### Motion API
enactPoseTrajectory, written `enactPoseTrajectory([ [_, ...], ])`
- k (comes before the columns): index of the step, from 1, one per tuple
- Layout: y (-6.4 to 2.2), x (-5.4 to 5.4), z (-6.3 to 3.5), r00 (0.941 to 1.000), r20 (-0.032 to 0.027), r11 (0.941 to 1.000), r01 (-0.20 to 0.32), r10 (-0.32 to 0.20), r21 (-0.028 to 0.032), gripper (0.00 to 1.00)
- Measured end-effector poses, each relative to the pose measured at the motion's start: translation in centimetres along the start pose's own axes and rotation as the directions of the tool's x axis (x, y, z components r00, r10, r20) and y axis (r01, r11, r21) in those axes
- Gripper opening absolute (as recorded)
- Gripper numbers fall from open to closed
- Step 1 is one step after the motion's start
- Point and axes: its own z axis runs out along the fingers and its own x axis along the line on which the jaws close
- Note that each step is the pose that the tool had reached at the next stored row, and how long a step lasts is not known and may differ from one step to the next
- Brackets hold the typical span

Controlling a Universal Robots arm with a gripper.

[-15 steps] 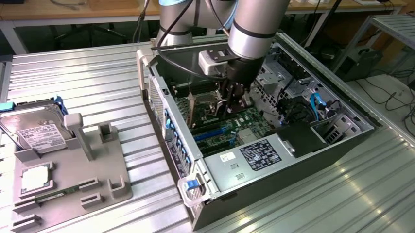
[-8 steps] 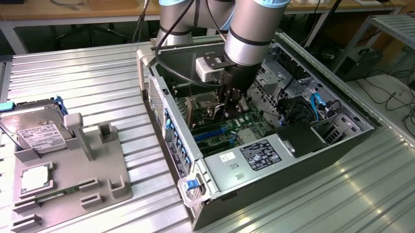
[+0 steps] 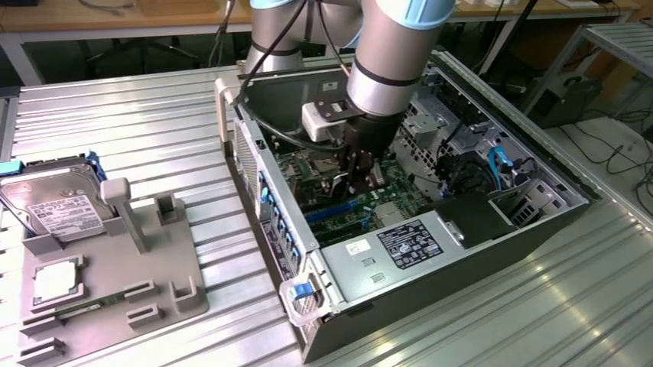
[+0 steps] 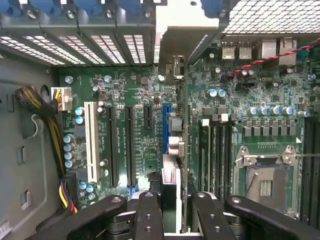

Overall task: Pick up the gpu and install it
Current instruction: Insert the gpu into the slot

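the arm reaches straight down into the open computer case [image 3: 531, 229], its gripper [image 4: 176, 205] pinching the gpu [image 4: 176, 145] edge-on above the motherboard [image 4: 125, 90].

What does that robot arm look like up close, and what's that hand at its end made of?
The arm is a thick, silver-grey metal tube with light blue caps at its joints and a black ring near the wrist. A small white box sits on the wrist, with black cables running along it. The hand is black; its fingers are flat black bars studded with small screws.
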Motion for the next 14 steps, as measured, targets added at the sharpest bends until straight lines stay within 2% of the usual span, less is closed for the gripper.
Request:
enactPoseTrajectory([
  [6, 0.34, 0.42, 0.37, 1.0, 0.0002, 1.0, 0.0, 0.0, 0.0001, 0.28],
  [14, 0.86, 0.44, 0.61, 1.0, 0.0001, 1.0, 0.0, 0.0, 0.0, 0.28],
])
